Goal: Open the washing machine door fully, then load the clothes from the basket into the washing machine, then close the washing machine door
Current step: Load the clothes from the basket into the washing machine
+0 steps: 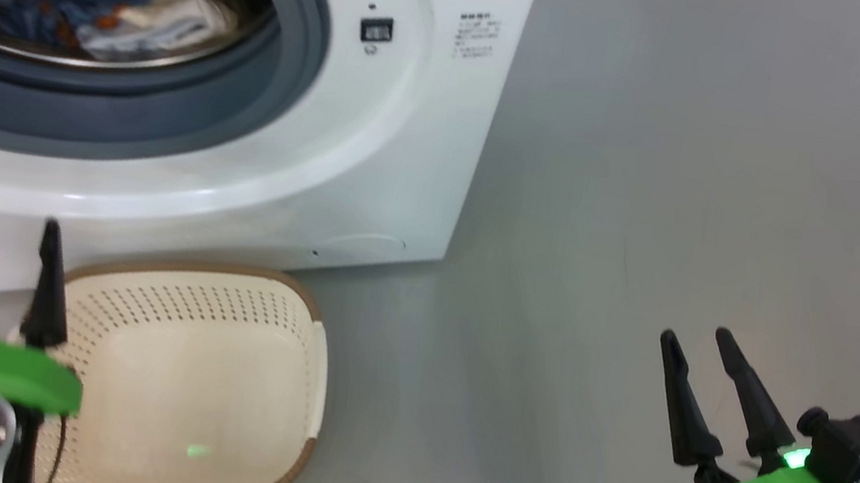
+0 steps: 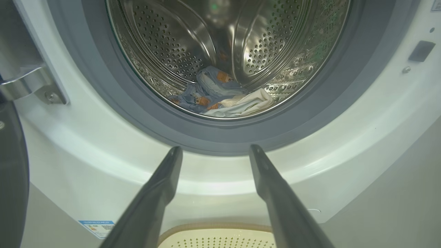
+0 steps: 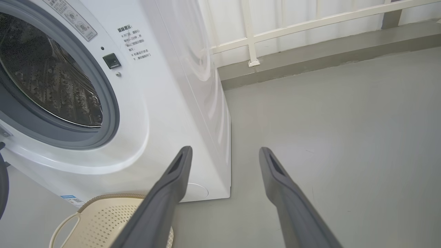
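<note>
Clothes (image 2: 220, 100) touch neither gripper. Left gripper (image 1: 15, 228): fingers moderately apart, holding nothing, aimed at the washing machine (image 1: 409, 147) front just below the drum (image 2: 275, 41) opening. Right gripper (image 1: 696, 335): fingers likewise apart, empty, over floor (image 1: 654, 180) at 3 o'clock of the machine. Basket (image 1: 185, 269) sits on the floor just beside the machine front, at 6 o'clock of the opening, its cream bottom showing. Clothes lie at the drum's 6 o'clock. Door (image 2: 12, 179) stands open at 9 o'clock.

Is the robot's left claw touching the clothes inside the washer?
Apart. In the left wrist view the left claw is open outside the drum, while the clothes lie deep inside.
</note>
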### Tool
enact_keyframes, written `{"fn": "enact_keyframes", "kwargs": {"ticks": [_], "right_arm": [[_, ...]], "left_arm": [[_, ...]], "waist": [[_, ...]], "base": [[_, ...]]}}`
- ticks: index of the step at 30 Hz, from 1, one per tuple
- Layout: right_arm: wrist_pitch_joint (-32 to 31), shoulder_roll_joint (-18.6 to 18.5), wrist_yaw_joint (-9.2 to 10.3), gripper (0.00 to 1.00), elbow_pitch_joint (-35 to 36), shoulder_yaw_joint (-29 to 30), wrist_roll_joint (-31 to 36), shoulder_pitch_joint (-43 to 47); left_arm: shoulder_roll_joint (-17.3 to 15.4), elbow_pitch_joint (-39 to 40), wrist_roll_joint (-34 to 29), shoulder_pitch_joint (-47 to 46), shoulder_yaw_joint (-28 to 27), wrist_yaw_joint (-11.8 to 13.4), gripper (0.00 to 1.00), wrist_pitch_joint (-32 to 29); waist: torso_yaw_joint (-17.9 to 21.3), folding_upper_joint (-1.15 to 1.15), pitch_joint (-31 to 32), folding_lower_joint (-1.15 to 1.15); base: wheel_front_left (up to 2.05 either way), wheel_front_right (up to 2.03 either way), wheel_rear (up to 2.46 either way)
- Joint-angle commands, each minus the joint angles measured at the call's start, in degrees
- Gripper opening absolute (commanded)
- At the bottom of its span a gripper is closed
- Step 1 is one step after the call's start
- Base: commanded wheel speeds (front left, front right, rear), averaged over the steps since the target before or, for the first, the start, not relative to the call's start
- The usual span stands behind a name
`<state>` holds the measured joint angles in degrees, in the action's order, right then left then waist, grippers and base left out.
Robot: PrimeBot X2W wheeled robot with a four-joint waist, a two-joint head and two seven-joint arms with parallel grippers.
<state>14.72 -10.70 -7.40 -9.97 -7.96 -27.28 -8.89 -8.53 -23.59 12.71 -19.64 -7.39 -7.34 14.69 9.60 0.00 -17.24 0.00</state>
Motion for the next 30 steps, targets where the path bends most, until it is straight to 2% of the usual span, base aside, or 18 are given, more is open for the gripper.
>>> {"fn": "enact_keyframes", "kwargs": {"ticks": [1, 12, 22, 30], "right_arm": [[0.3, -1.1, -0.09, 1.00, 1.0, -0.9, 0.5, 1.7], [0.3, -2.8, -0.09, 1.00, 0.2, -0.7, 0.0, 6.7], [0.3, -3.4, -0.09, 1.00, 0.6, -0.1, -0.1, 9.2], [0.3, -3.3, -0.09, 1.00, 0.8, 0.1, -0.1, 9.3]], "left_arm": [[-1.0, 2.8, -0.6, 2.9, -2.3, -0.1, 1.00, 0.3], [1.4, 9.6, -0.7, 16.2, -3.8, -0.1, 1.00, 0.3], [3.0, 14.2, -0.7, 22.5, -5.3, -0.1, 1.00, 0.3], [3.6, 15.2, -0.8, 22.8, -5.5, -0.1, 1.00, 0.3]], "waist": [[-2.3, 0.00, 4.1, 0.00], [-4.7, 0.00, 11.0, 0.00], [-5.9, 0.00, 12.8, 0.00], [-5.8, 0.00, 12.8, 0.00]], "base": [[0.00, 0.00, 0.00], [0.00, 0.00, 0.00], [0.00, 0.00, 0.00], [0.00, 0.00, 0.00]]}}
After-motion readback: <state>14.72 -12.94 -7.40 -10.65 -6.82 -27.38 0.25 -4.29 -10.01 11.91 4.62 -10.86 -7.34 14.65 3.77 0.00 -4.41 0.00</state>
